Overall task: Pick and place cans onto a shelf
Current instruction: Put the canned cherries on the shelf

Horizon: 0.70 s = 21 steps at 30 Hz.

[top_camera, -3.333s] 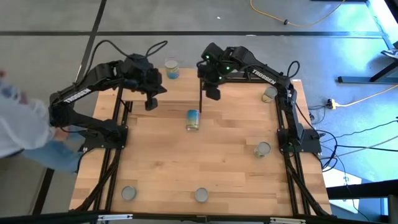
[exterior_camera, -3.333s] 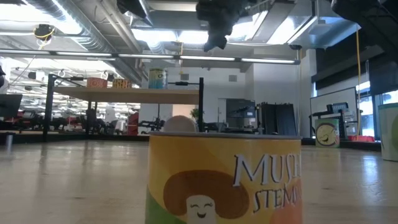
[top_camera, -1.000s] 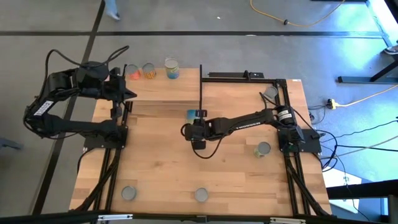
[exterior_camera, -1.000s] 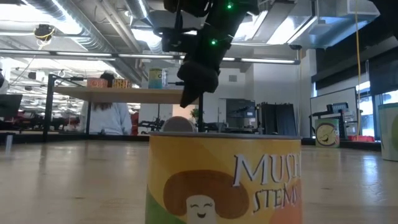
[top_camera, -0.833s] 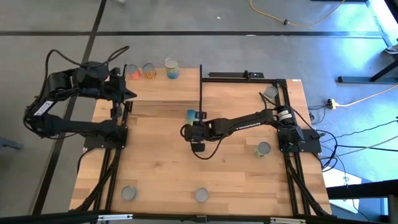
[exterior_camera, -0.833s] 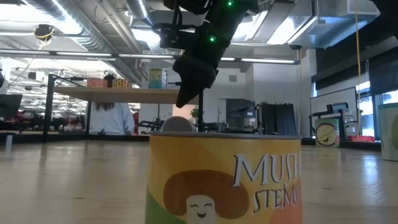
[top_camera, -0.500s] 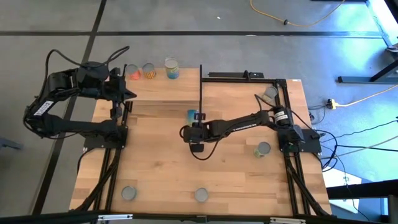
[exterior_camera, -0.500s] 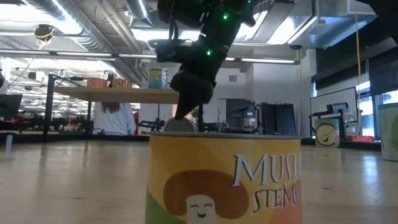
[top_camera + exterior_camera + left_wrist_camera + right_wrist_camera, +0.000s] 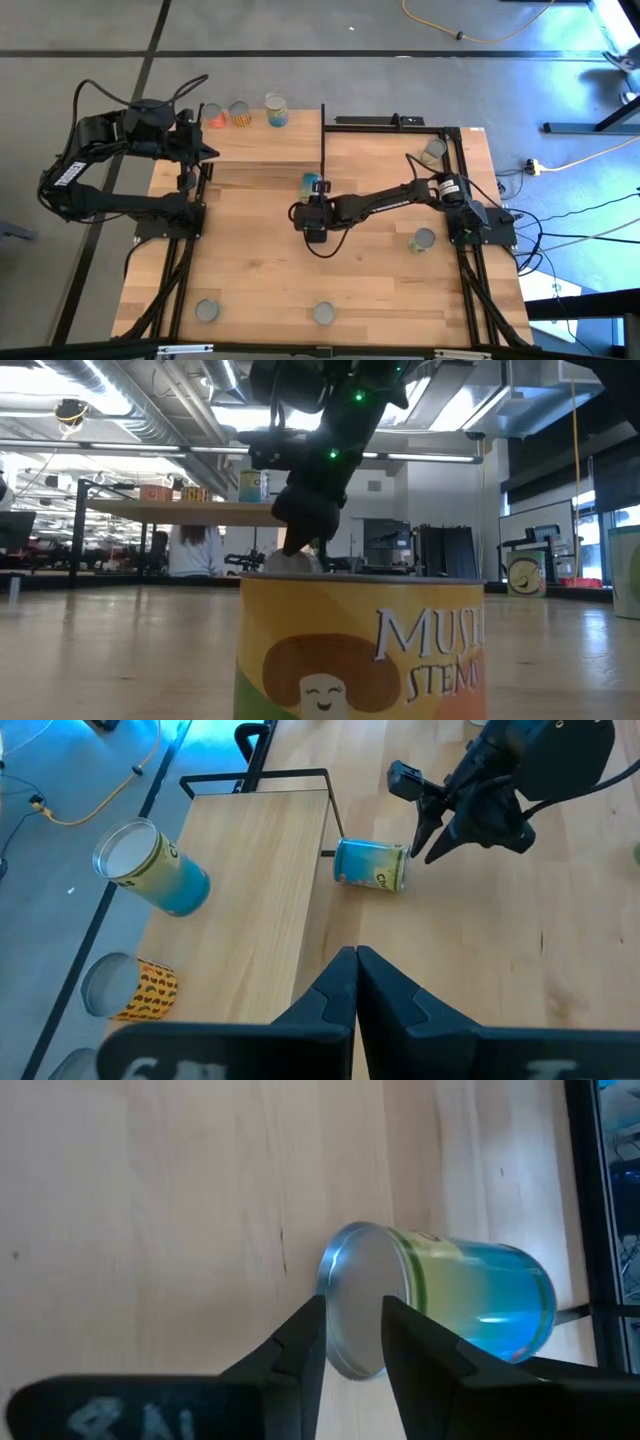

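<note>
Grey concrete floor surrounds your light-wood tabletop (image 9: 260, 270), and the raised light-wood shelf with thin black uprights (image 9: 262, 148) at its far left already carries three upright cans: a pink-red one (image 9: 212, 116), a yellow one (image 9: 239, 114) and a blue-and-cream one (image 9: 275, 109). So roughly three are done, and I count about five left: a blue-green tin lying on its side (image 9: 312, 183) mid-table, two silver-topped cans at the near edge (image 9: 207, 311) (image 9: 324, 314), and two by the right arm's base (image 9: 423, 240) (image 9: 433, 150). Your right gripper (image 9: 315, 192) is down at the toppled tin, fingers part open with both tips at its silvery end (image 9: 358, 1302), not yet pinching it. Your left gripper (image 9: 355, 958) waits over the shelf, fingers pressed together. Both wrist views show that; from above the gripper hides it. Only the low view shows the yellow mushroom-label can (image 9: 360, 650) and a person (image 9: 198, 550) behind the table.
</note>
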Each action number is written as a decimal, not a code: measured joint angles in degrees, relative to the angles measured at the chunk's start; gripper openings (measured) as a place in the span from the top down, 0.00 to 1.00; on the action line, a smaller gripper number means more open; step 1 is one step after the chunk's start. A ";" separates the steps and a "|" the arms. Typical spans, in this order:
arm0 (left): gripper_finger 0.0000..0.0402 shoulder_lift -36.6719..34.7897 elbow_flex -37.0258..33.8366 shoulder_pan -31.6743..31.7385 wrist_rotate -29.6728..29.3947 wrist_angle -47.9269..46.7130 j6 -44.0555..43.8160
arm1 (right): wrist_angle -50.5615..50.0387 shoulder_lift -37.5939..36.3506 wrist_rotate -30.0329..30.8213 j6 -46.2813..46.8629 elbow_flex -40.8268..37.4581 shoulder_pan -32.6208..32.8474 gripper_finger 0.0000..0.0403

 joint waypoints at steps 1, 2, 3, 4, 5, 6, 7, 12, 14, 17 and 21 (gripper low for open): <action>1.00 0.00 0.00 0.00 0.00 0.00 0.00 | 0.02 0.00 0.40 -0.02 0.00 0.02 0.75; 1.00 0.00 0.00 0.00 0.00 0.00 0.00 | 0.04 0.00 0.81 -0.03 0.00 0.02 0.75; 1.00 0.00 0.00 0.00 0.00 0.00 0.00 | 0.04 0.00 1.02 -0.09 0.00 0.02 0.75; 1.00 0.00 0.00 0.00 0.00 0.00 0.00 | 0.00 0.00 1.27 -0.21 0.00 0.02 0.75; 1.00 0.00 0.00 -0.01 0.00 0.00 0.00 | 0.02 0.00 1.36 -0.26 0.00 0.02 0.75; 1.00 0.00 0.00 0.00 0.00 0.00 0.00 | 0.04 0.00 1.42 -0.20 0.00 0.02 0.75; 1.00 0.00 0.00 -0.02 0.00 0.00 0.00 | 0.04 0.00 1.55 -0.02 0.00 0.02 0.75; 1.00 0.00 0.00 0.00 0.00 0.00 0.00 | 0.31 -0.02 4.70 0.45 0.00 0.02 0.75; 1.00 0.00 0.00 -0.01 0.00 0.00 0.00 | 0.91 -0.02 4.78 0.99 0.00 0.00 0.75; 1.00 0.00 0.00 -0.01 0.00 0.00 0.01 | 2.32 -0.04 2.22 4.06 0.02 -0.34 0.75; 1.00 0.00 0.00 0.00 0.00 0.00 0.02 | 3.19 -0.04 2.39 6.47 0.02 -0.79 0.75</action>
